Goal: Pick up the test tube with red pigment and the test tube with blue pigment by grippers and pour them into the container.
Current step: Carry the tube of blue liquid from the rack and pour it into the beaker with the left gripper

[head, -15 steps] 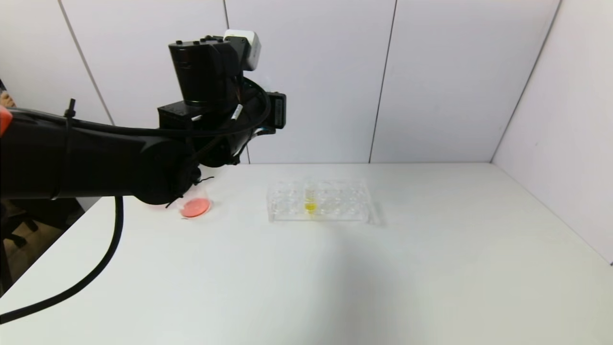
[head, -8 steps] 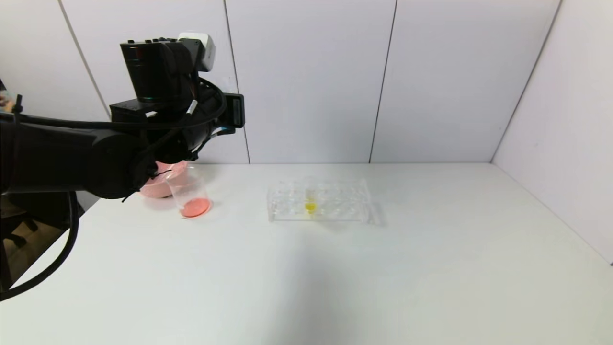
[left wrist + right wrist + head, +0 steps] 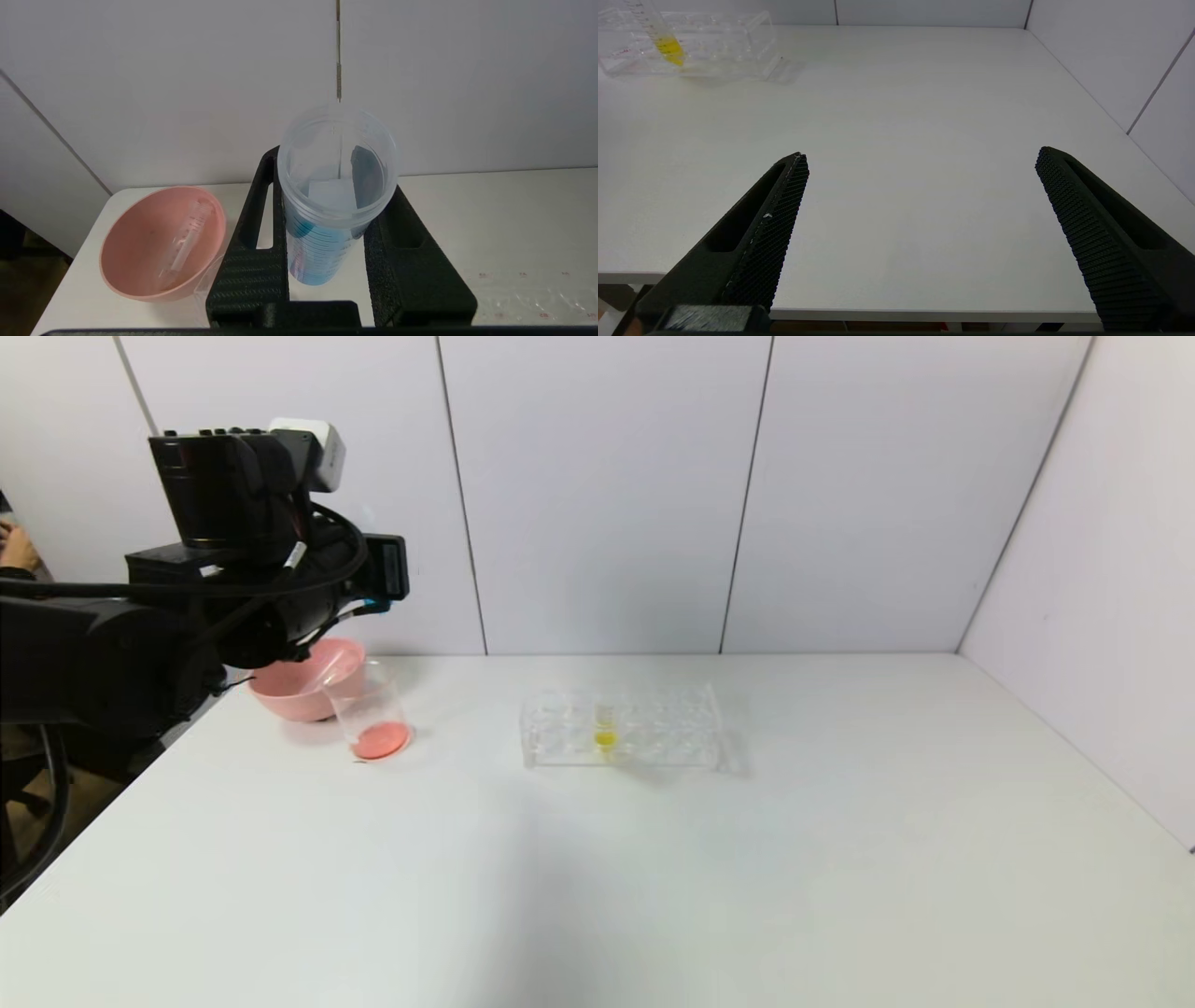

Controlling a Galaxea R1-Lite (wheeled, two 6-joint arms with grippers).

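The left gripper (image 3: 327,252) pinches the blue tube (image 3: 332,196) above the bowl (image 3: 140,280), its long axis running toward the wrist camera, mouth nearest. The beaker (image 3: 369,714), holding red liquid, stands just beside the bowl. The right gripper (image 3: 920,224) hangs spread, well apart.

R gripper (image 3: 920,161) jaws wide apart over table (image 3: 901,116); rack (image 3: 691,46) w/ yellow tube (image 3: 663,44) far off.

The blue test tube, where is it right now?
The test tube with blue pigment is clamped in the left claw, held above the table's far left part, beside the pink bowl in the left wrist view.
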